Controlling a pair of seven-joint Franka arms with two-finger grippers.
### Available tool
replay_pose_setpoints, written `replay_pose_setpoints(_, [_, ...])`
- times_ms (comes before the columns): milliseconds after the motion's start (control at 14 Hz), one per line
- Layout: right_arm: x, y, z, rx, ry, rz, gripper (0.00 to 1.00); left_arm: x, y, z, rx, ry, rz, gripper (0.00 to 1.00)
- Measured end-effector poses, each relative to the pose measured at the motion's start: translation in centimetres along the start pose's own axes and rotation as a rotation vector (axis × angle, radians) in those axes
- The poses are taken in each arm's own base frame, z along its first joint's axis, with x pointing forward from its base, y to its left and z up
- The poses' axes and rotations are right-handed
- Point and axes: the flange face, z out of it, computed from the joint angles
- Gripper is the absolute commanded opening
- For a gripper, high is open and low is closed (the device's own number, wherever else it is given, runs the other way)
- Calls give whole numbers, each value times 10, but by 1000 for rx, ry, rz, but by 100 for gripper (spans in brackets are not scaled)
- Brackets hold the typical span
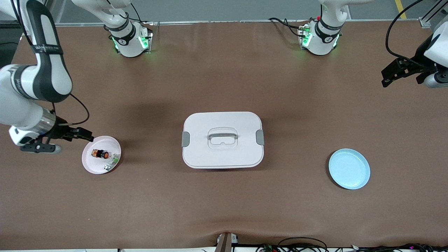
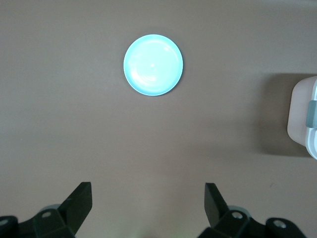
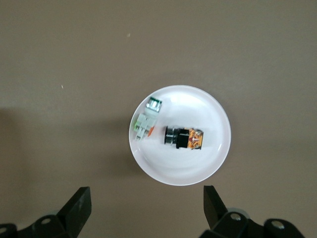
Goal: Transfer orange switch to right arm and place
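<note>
The orange switch (image 1: 100,153) is found lying on its side in a pink plate (image 1: 89,165) toward the right arm's end of the table, with a small white-and-green part (image 1: 112,160) beside it in the same plate, the two close together and possibly touching. The right gripper (image 1: 85,134) is held in the air over the table just beside the plate's rim; in the right wrist view its fingers (image 3: 78,207) are seen spread wide apart with nothing between them, and the switch (image 3: 184,138) and the white-and-green part (image 3: 146,120) are seen below in the plate (image 3: 213,153). The left gripper (image 1: 388,75) is held high over the left arm's end of the table, its fingers (image 2: 79,203) likewise spread wide and empty. A light blue plate (image 1: 349,169) is noted on the table under that end, bare. A white lidded box (image 1: 222,140) with grey side latches and a recessed handle is set at mid-table, between the two plates and well apart from each.
</note>
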Motion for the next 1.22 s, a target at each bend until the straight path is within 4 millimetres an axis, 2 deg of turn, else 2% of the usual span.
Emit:
replay_pose_setpoints(287, [5, 5, -48, 4, 43, 13, 100, -2, 0, 1, 2, -13, 0, 100])
replay_pose_setpoints(502, [10, 3, -90, 12, -5, 5, 100, -3, 0, 1, 1, -20, 1, 100])
replay_pose_setpoints(717, [5, 4, -129, -2, -39, -3, 100, -3, 3, 1, -24, -24, 3, 100])
replay_pose_setpoints(931, [-13, 4, -164, -30, -49, -15, 100, -6, 5, -8, -35, -6, 6, 100])
replay_pose_setpoints(1218, [-50, 0, -215, -47, -49, -26, 100, -13, 6, -15, -32, -15, 8, 100])
